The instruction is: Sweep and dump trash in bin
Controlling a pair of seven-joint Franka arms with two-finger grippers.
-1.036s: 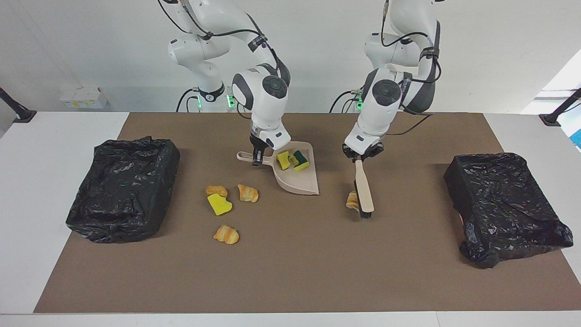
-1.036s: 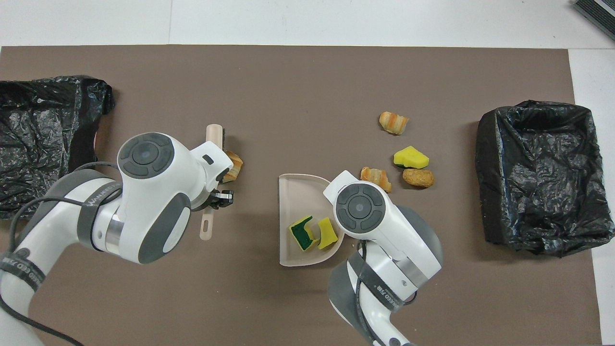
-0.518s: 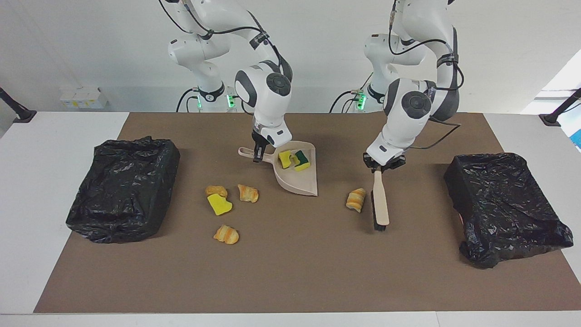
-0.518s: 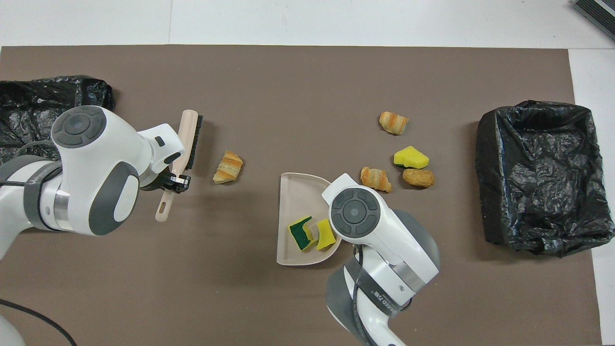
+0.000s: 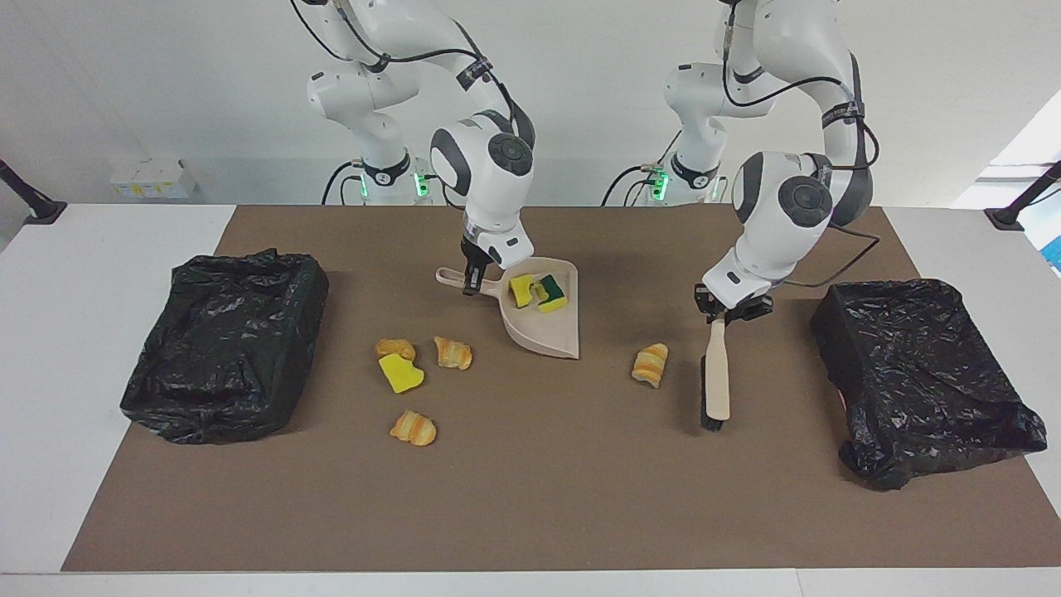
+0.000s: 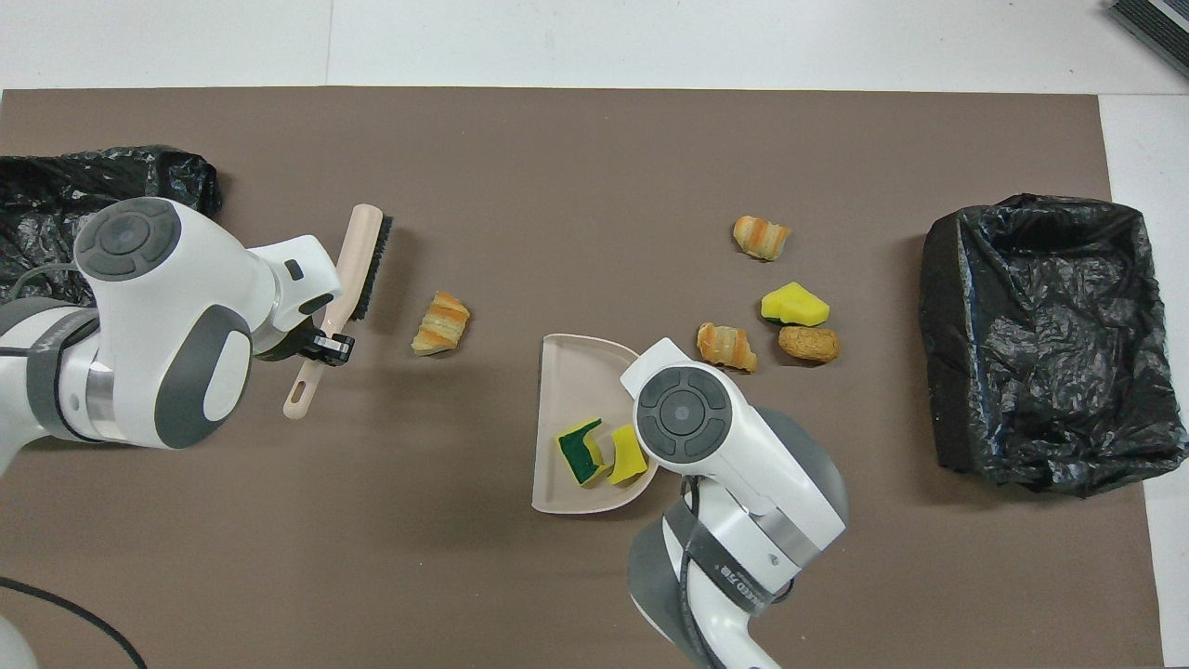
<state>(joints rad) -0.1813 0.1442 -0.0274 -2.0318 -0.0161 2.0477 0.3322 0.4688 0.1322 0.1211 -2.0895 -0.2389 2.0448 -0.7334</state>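
My left gripper [image 5: 731, 310] [image 6: 325, 346] is shut on the handle of the beige, black-bristled brush [image 5: 717, 380] [image 6: 360, 262], whose head is down at the mat. A striped pastry scrap [image 5: 651, 365] [image 6: 441, 322] lies apart from the bristles, toward the dustpan. My right gripper [image 5: 472, 280] is shut on the handle of the beige dustpan [image 5: 543, 336] [image 6: 571, 372], which holds two sponge bits [image 5: 537, 292] [image 6: 604, 453], one green-backed. Several more trash scraps [image 5: 410, 373] [image 6: 780, 307] lie between the dustpan and the bin at the right arm's end.
A black-bagged bin [image 5: 228, 340] [image 6: 1050, 339] stands at the right arm's end of the brown mat. Another black-bagged bin [image 5: 920, 373] [image 6: 56, 200] stands at the left arm's end, close to the brush.
My left arm carried the brush off the striped pastry scrap toward the bin at its own end, leaving the scrap where it lay. The dustpan shifted only slightly.
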